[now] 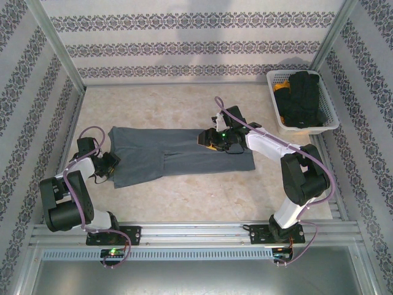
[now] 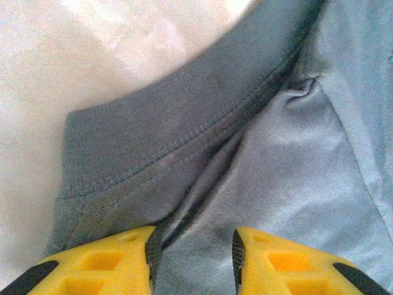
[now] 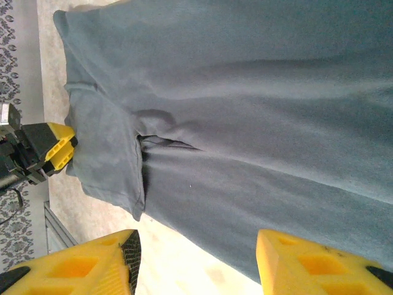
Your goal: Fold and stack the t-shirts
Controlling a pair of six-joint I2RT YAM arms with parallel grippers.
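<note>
Tee [image 1: 178, 157] lies flat mid-table, collar [image 2: 172, 147] toward 9 o'clock. Left claw [image 2: 193, 252] parted over the collar, right claw [image 3: 196, 258] released above its middle. Risk: left pinches one layer only, fold drags crooked.

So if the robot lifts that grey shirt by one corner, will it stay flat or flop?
Probably flop: the t-shirt lies limp with soft creases, so it should drape. It looks thin, likely light. The ribbed collar seems thicker, maybe easier to grip.

A beige table [image 1: 184, 200] is seen; a t-shirt [image 1: 159, 153] is spread on it, and a white basket [image 1: 310, 125] is set far right.
</note>
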